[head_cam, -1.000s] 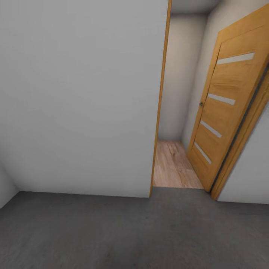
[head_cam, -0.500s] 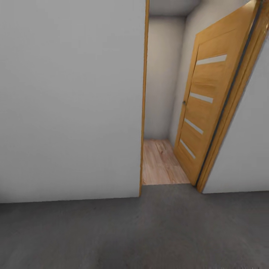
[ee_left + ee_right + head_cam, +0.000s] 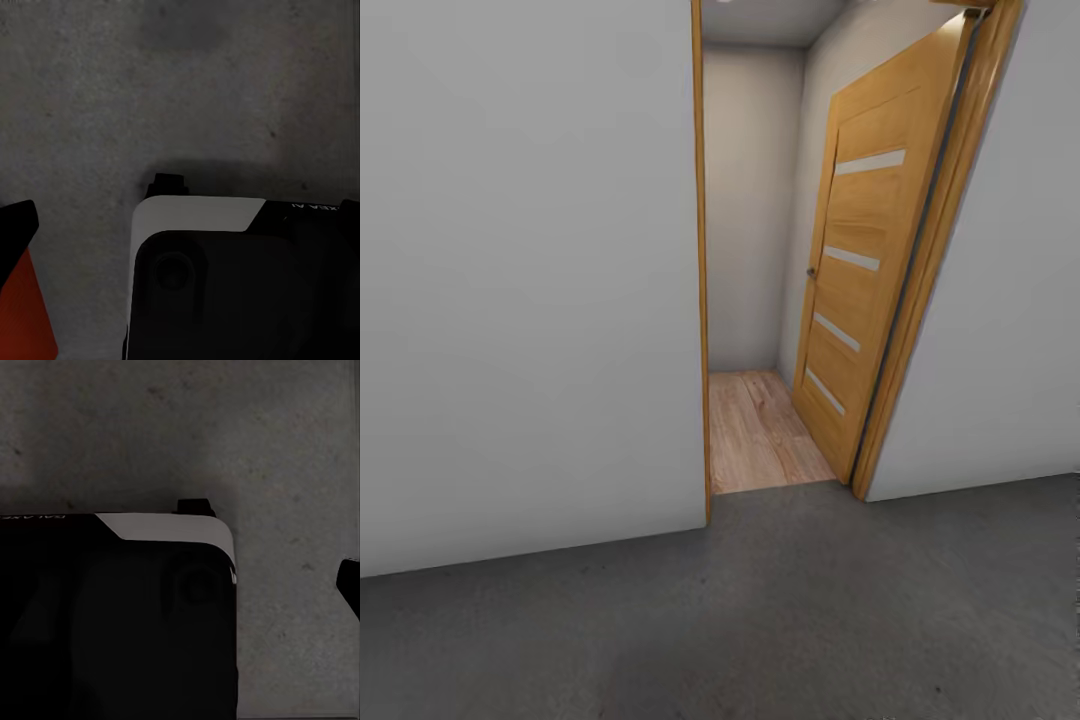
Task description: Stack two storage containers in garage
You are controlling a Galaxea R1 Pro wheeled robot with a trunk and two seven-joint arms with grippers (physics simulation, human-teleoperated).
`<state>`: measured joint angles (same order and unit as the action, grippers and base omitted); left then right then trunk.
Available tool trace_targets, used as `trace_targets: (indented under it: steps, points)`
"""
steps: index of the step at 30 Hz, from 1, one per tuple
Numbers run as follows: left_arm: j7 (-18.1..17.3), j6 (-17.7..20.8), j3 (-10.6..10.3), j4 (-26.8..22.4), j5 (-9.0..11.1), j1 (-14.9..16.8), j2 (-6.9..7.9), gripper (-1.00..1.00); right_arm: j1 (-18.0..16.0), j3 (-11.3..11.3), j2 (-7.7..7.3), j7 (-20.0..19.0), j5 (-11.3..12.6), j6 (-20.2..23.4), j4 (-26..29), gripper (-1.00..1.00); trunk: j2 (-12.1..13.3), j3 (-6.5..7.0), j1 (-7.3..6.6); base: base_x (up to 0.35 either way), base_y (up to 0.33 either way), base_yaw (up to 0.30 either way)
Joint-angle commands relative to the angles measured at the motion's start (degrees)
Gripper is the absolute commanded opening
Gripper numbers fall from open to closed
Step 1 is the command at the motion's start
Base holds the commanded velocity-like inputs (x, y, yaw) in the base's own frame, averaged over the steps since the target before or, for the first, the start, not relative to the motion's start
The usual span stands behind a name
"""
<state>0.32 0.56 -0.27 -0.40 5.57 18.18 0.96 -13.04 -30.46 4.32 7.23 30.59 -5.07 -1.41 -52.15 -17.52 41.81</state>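
Apparently the robot stands on the rough dark grey concrete floor [image 3: 810, 610] of the garage, facing the open honey-wood door with frosted strips [image 3: 857, 260] and the light wood plank flooring [image 3: 760, 435] beyond. Judged from this, the step is driving through toward the living room; it should centre on the gap and stay off the wooden door frame [image 3: 700, 300]. An orange-red matte sliver [image 3: 24, 315] shows beside the left arm, perhaps a container; its heading and long axis cannot be told. Neither claw's state can be told.
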Motion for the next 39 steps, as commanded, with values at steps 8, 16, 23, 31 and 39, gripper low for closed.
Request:
trace_targets:
  steps: [8, 16, 23, 31, 39]
  points:
    - [0.0, 0.1, -0.1, 0.0, 0.6, 0.0, 0.00, 1.00, -0.1, -0.5, 0.05, 0.1, 0.5, -0.2, -0.1, 1.00, 0.0, -0.07, 0.01, 0.000, 0.000, -0.243]
    - [0.0, 0.1, -0.1, 0.0, 0.6, 0.0, 0.00, 1.00, -0.1, -0.5, 0.07, 0.1, 0.5, -0.2, -0.1, 1.00, 0.0, -0.07, 0.01, 0.000, 0.000, -0.243]
    - [0.0, 0.1, 0.0, 0.0, 0.6, 0.0, 0.01, 1.00, -0.1, -0.5, 0.08, 0.1, 0.5, -0.2, -0.1, 1.00, 0.0, -0.07, 0.01, 0.000, 0.000, -0.243]
    - [0.0, 0.1, -0.1, 0.0, 0.6, 0.0, 0.01, 1.00, -0.1, -0.5, 0.06, 0.1, 0.5, -0.2, -0.1, 1.00, 0.0, -0.07, 0.01, 0.000, 0.000, -0.243]
    - [0.0, 0.1, -0.1, 0.0, 0.6, 0.0, 0.01, 1.00, -0.1, -0.5, 0.04, 0.1, 0.5, -0.2, -0.1, 1.00, 0.0, -0.07, 0.01, 0.000, 0.000, -0.243]
